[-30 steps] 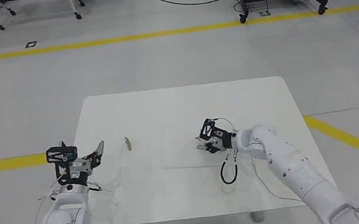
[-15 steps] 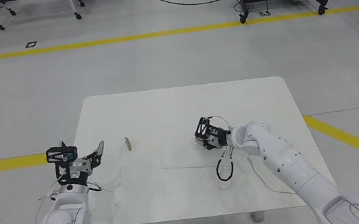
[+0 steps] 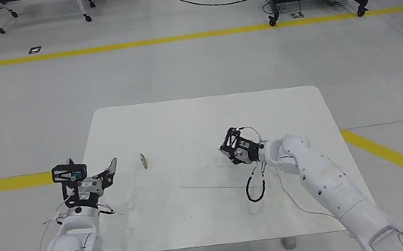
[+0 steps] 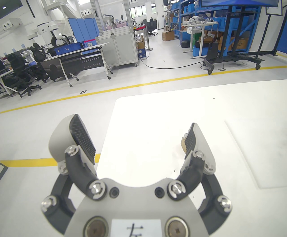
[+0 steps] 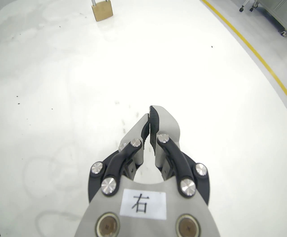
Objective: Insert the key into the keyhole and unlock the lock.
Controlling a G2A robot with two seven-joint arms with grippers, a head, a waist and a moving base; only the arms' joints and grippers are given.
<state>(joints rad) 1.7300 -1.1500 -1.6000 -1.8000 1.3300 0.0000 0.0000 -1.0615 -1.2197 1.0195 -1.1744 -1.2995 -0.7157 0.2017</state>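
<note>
Padlock (image 3: pixel 145 160) stands upright on the white desk (image 3: pixel 277 115), in the left-centre of the top view and well apart from both arms. It sits on open desk with nothing beside it, so either arm can come at it unobstructed.

The left gripper (image 4: pixel 134 125) hangs at the left edge of the desk, to the left of the lock and pointing forward past it. Its fingers are spread wide. That pose suits an arm waiting to pin the brass body down, since a loose lock would probably slide or twist under a pushing key.

The right gripper (image 5: pixel 149 112) is near the middle of the top view, right of the lock, low over the desk and aimed toward it. Its fingers are pressed together at the tips. A thin pale sliver shows between the pads, which may be the key, but it is too small to be sure. A tight pinch at the very tips would fit holding something that flat with its blade left free.

By my reading the lock is not yet steadied and insertion has not begun.
</note>
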